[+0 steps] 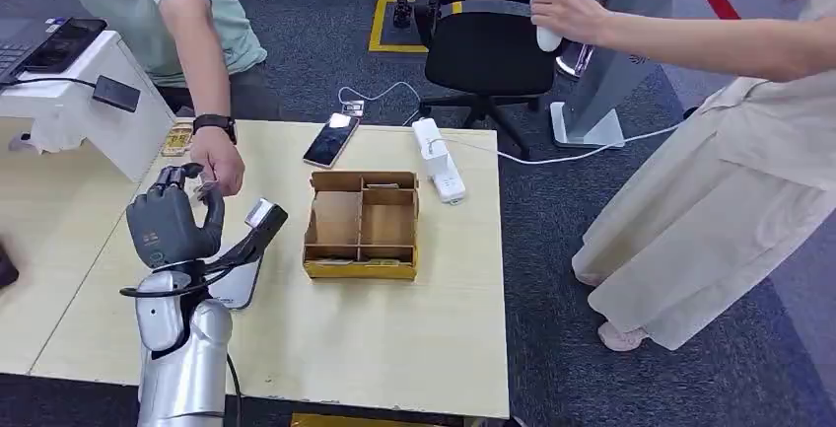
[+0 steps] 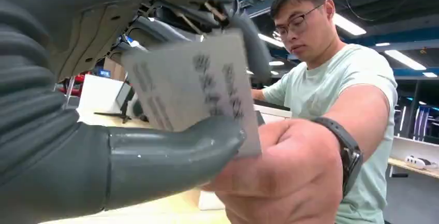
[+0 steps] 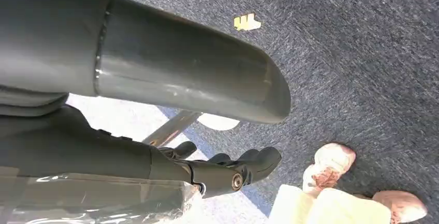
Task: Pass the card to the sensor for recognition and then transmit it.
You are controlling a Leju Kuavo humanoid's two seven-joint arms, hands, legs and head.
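A: Holding up at the left of the head view, the left robot hand stands over the pale wooden surface with its fingers raised.

B: And the card?

A: In the left wrist view it sits between the thick grey thumb and the darker fingers, so the left robot hand is closed on it. The card is pale with blurred dark print.

B: Is anyone else touching it?

A: A person's hand, with a dark watch at the wrist, reaches in from the upper left of the head view and meets the fingertips there. In the left wrist view that hand is right against the card's lower corner. Whether it actually grips the card, I cannot tell.

B: The right robot hand?

A: In the right wrist view the right robot hand hangs over blue carpet, fingers open with nothing in them.

B: What else lies on the surface?

A: A cardboard tray with compartments sits mid-frame, a phone and a white power strip above it. A second person stands at the right.
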